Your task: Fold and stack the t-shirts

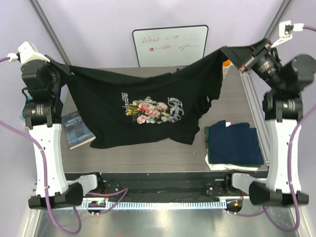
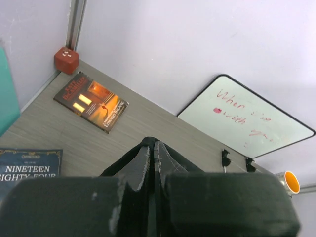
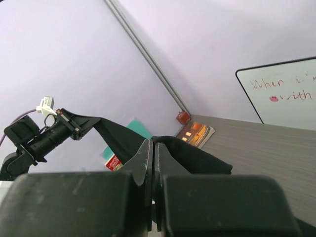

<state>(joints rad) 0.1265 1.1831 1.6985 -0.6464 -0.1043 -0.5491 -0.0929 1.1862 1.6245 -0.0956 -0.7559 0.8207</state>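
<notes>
Both jaws clenched on cloth: left gripper (image 2: 152, 148) pinches the black t-shirt (image 1: 113, 94) at its far-left edge, right gripper (image 3: 152, 145) at the far-right edge. Shirt hangs stretched btwn them, print up, near hem hanging above the table (image 1: 148, 160) by a book (image 1: 78, 132). Folded stack (image 1: 234, 145) sits near-right. Step, prob.: spreading before the fold. Next: lower it flat w/ both arms in sync, clear of the stack.

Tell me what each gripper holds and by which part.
Both hold the large black floral-print cloth t-shirt, stretched between them: the left gripper pinches one end of its upper edge, the right gripper the other end.
</notes>
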